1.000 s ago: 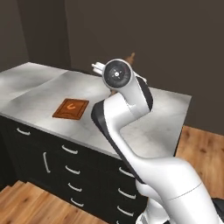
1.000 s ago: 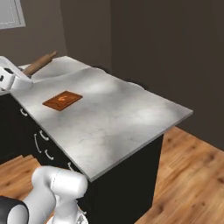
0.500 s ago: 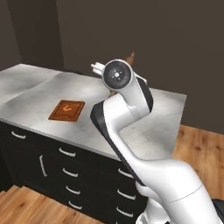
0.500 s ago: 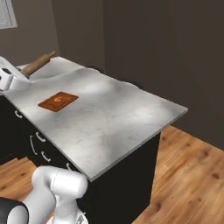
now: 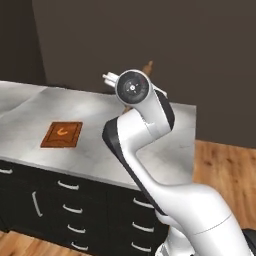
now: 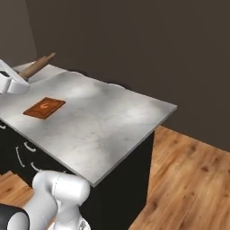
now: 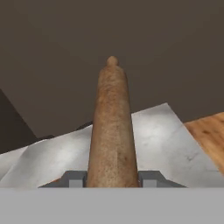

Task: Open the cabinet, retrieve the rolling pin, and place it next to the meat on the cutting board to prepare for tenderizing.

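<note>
No readable text, labels, brands, numbers or signs in any view.
</note>
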